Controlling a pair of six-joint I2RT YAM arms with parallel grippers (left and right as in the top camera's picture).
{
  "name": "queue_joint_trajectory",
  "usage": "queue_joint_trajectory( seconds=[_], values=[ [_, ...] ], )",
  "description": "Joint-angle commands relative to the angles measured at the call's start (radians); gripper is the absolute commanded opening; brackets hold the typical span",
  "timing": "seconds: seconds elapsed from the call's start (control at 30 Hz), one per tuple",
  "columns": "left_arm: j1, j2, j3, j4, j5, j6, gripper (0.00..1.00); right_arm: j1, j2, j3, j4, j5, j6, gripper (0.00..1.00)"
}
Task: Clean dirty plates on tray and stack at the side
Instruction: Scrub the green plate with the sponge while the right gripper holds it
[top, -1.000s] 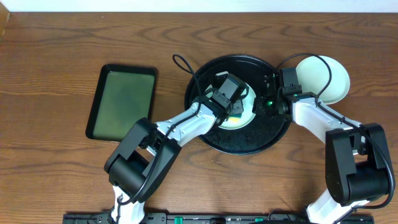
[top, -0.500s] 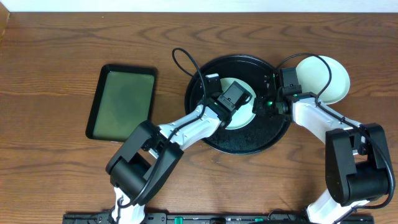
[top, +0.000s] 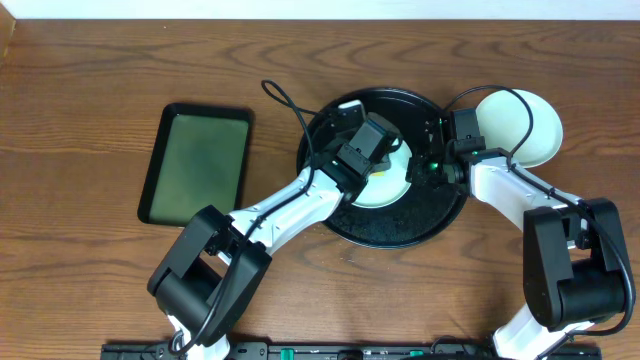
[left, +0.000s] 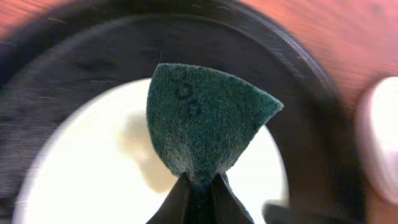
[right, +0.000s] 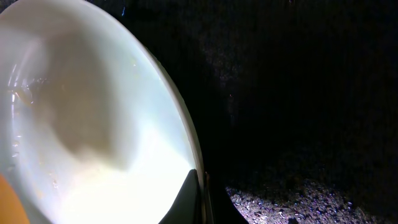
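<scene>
The round black tray (top: 440, 215) holds one pale plate (top: 392, 187) with a yellowish smear (left: 140, 146). My left gripper (top: 376, 157) is shut on a dark green scouring pad (left: 208, 121) and holds it above that plate (left: 81, 180). My right gripper (top: 424, 168) is shut on the plate's right rim (right: 186, 143), its fingers (right: 199, 186) pinching the edge over the tray floor (right: 298, 93). A white plate (top: 520, 125) lies on the table just right of the tray; whether another lies under it I cannot tell.
A smaller rectangular black tray with a green inside (top: 197, 165) lies on the wooden table to the left. The left arm's cable (top: 285, 100) loops over the tray's far-left rim. The white plate's edge shows in the left wrist view (left: 380, 137).
My left gripper moved the pad toward the plate's near right side, then back toward the far left. The right gripper and the plate have not moved.
</scene>
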Motion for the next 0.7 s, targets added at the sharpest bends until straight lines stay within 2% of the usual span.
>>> queue_joint_trajectory(
  seconds=[0.0,0.23,0.37,0.57,0.67],
  values=[
    [0.003,0.061,-0.007,0.045,0.087,-0.039,0.07,-0.005,0.02,0.0,-0.012,0.046,-0.004,0.01],
    [0.003,0.182,-0.007,0.114,0.082,-0.038,0.07,-0.005,0.02,0.0,-0.014,0.046,-0.004,0.01],
    [0.019,0.2,-0.006,0.066,0.026,0.011,0.07,-0.005,0.02,0.0,-0.028,0.047,-0.004,0.01],
    [0.067,0.133,-0.006,-0.087,-0.199,0.028,0.08,-0.005,0.02,0.0,-0.041,0.064,-0.005,0.01],
    [0.086,0.082,-0.006,-0.134,-0.299,0.084,0.07,-0.005,0.02,0.0,-0.05,0.065,-0.008,0.01]
  ],
)
